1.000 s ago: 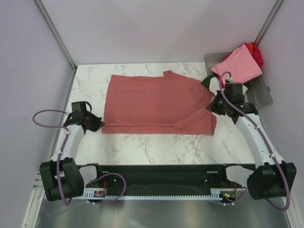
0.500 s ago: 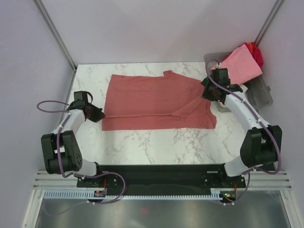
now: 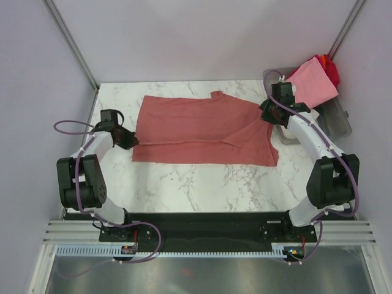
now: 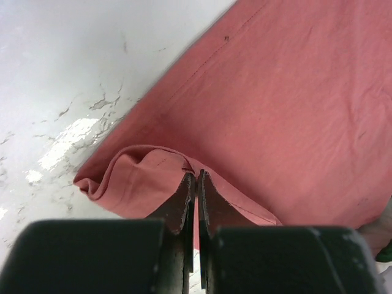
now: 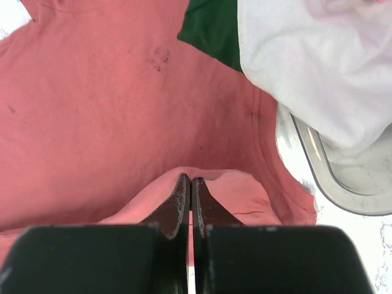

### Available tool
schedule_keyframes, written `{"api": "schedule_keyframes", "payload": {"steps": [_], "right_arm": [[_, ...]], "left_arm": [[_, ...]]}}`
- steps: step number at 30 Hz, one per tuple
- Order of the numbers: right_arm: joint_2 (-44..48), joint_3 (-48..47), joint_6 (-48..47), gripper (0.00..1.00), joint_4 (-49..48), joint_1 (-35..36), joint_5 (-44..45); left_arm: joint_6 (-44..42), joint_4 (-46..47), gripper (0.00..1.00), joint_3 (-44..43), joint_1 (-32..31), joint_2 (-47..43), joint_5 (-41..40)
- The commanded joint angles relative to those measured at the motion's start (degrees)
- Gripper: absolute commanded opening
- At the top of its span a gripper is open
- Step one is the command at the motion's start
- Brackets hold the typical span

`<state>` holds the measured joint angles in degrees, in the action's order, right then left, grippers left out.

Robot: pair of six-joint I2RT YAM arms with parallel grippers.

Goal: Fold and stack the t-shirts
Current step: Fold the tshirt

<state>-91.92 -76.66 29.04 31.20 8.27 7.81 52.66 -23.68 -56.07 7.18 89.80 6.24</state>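
One brick-red t-shirt (image 3: 196,128), flat, long axis left-right; collar (image 3: 215,95) at right edge

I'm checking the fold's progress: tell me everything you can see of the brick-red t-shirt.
The brick-red t-shirt is soft plain cloth, spread mostly flat on the marble table, collar curve at its right edge. The left gripper is shut on its near left corner, which bunches up; the right gripper is shut on a raised fold at its right side, near the tub.
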Motion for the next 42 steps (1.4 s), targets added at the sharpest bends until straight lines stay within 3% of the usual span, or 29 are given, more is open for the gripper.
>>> {"api": "schedule_keyframes", "payload": {"steps": [1, 11, 18, 19, 21, 22, 23, 26, 30, 34, 39, 42], "right_arm": [[-0.89, -3.4, -0.82, 0.0, -1.67, 0.16, 1.68], [-5.63, -7.97, -0.91, 0.0, -1.67, 0.08, 1.94], [-10.38, -11.31, -0.48, 0.0, -3.16, 0.16, 3.7], [-11.69, -11.92, -0.47, 0.05, -4.9, 0.16, 3.18], [-13.19, -12.72, -0.82, 0.28, -6.76, 0.16, 2.04], [-14.24, -13.94, -0.82, 0.73, -7.38, 0.16, 1.33], [-14.6, -14.47, -0.65, 0.8, -7.47, 0.16, 1.24], [-12.59, -13.52, -0.56, 0.87, -7.99, 0.52, 1.24], [-4.78, -5.36, 0.75, 0.84, -10.36, 1.3, 1.06], [10.5, 13.7, 6.28, 0.75, -16.95, 1.31, 2.9], [27.02, 33.37, 15.58, 0.73, -22.66, 1.4, 7.39], [31.87, 39.29, 19.11, 0.73, -23.9, 1.4, 8.52]], "left_arm": [[2.09, 1.45, 0.02, -3.42, -0.33, 2.39, -1.14], [3.15, 1.62, 0.02, -5.89, -0.32, 5.91, -1.93], [-0.01, 2.93, 0.06, -12.39, -0.32, 12.32, 2.72], [0.07, 3.9, 0.3, -12.57, -0.32, 12.59, 3.16], [0.16, 5.57, 0.46, -11.96, -0.32, 12.07, 3.6], [0.16, 6.27, 0.53, -11.78, -0.32, 11.72, 3.34], [-0.1, 6.37, 0.56, -11.6, -0.41, 11.19, 3.34], [-1.07, 6.28, 0.65, -10.12, -0.41, 7.77, 2.82], [-1.51, 6.45, 0.69, -5.02, -0.41, 0.4, 2.11], [-0.99, 7.77, 0.68, 2.8, -0.32, -9.78, 1.76], [0.16, 14.44, 0.68, 14.57, -0.24, -17.89, 4.48], [0.25, 16.12, 0.68, 18.71, -0.15, -21.15, 4.66]]}}
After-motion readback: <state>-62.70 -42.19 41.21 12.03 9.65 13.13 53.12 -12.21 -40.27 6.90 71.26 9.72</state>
